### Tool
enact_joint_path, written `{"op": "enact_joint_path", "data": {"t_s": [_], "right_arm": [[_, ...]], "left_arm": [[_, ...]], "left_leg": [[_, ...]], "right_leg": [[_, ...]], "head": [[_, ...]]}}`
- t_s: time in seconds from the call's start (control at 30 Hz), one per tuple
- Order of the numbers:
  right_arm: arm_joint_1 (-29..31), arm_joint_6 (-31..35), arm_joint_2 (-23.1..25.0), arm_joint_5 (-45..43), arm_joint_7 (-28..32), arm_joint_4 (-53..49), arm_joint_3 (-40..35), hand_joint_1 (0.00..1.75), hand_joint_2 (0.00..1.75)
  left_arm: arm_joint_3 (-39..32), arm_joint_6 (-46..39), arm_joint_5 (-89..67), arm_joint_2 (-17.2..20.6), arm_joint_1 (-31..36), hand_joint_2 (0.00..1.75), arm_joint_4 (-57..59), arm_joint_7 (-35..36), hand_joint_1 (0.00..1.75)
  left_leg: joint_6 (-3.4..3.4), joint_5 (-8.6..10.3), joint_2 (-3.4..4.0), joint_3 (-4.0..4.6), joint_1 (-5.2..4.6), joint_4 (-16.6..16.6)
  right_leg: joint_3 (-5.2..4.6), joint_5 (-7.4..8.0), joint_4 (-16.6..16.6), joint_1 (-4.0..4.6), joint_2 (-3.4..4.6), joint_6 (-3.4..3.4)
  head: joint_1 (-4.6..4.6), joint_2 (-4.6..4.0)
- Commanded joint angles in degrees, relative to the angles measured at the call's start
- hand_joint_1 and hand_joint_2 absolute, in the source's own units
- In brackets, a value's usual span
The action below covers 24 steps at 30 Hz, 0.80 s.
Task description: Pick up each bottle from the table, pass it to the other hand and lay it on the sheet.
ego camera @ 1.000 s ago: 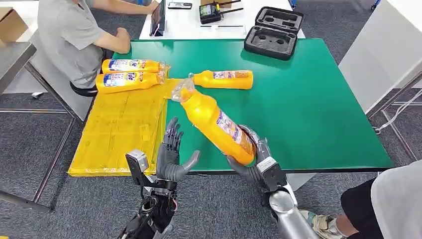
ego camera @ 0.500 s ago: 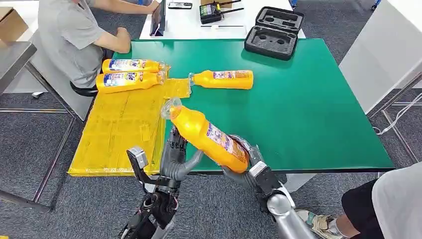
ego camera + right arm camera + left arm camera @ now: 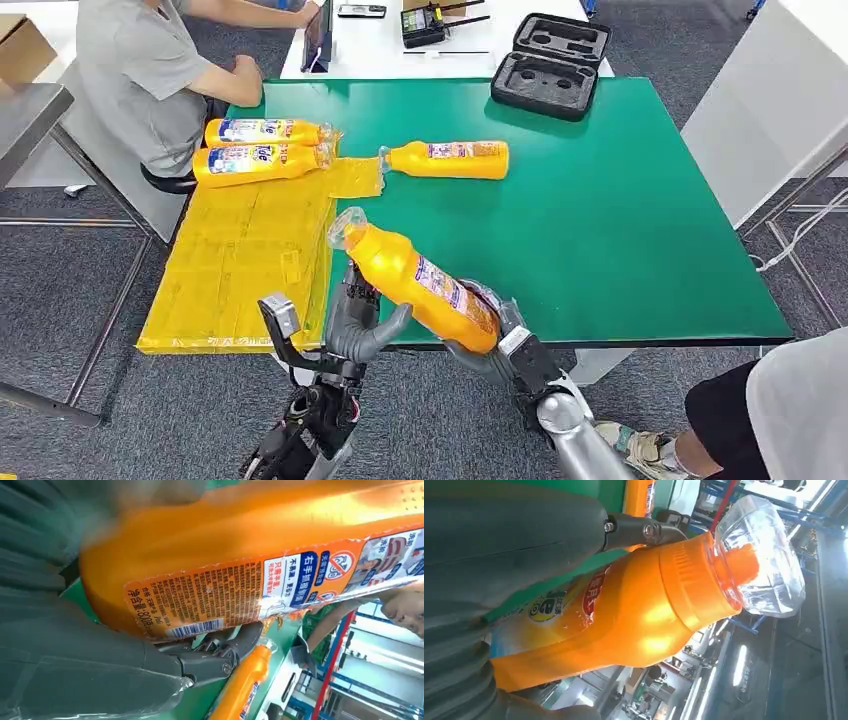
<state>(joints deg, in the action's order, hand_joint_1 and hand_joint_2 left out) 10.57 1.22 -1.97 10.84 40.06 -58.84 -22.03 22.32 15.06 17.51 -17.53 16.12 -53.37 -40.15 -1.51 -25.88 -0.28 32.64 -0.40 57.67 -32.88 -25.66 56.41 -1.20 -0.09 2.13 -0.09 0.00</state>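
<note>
Held bottle: the orange bottle (image 3: 420, 280) sat low in the centre of the head view, over the near edge of the green table (image 3: 620, 220), clear of its surface.
Long axis: it ran diagonally, clear cap toward the upper left, base toward the lower right.
Right hand: the right hand (image 3: 490, 335) grasped the bottle at its base end, fingers wrapped under the labelled body.
Left hand: the left hand (image 3: 355, 320) stood just below the bottle's neck, fingers upright and spread, thumb reaching under the shoulder; the left wrist view showed the bottle lying against the palm, but the fingers had not closed on it.
Key relation: the cap end pointed past the left hand, which was the nearer hand to the yellow sheet (image 3: 240, 260) at centre left.
Judged step: before the hand-over, right to left.
Other bottles: two bottles (image 3: 262, 150) lay on the sheet at upper left; one bottle (image 3: 450, 159) lay on the table at upper centre.
</note>
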Motion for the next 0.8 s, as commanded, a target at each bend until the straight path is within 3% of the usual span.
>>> {"op": "enact_joint_path", "data": {"t_s": [0.03,0.8], "right_arm": [[3.98,0.05,0.15,0.93,-0.06,4.36,-2.55,1.75,1.75],[4.99,0.24,0.93,1.9,-0.06,6.01,-3.83,1.75,1.75]], "left_arm": [[2.3,0.93,-0.06,-0.16,3.03,1.75,6.23,0.15,0.0],[4.14,4.75,3.38,-1.63,6.83,1.75,15.68,1.67,0.0]], "left_leg": [[0.06,-0.01,0.05,-0.04,0.03,0.0],[0.08,-0.03,0.1,-0.07,0.05,0.01]], "right_leg": [[0.04,0.02,-0.02,0.03,0.04,-0.06],[0.06,0.02,-0.01,0.05,0.09,-0.08]], "head": [[0.0,0.0],[0.0,0.0]]}}
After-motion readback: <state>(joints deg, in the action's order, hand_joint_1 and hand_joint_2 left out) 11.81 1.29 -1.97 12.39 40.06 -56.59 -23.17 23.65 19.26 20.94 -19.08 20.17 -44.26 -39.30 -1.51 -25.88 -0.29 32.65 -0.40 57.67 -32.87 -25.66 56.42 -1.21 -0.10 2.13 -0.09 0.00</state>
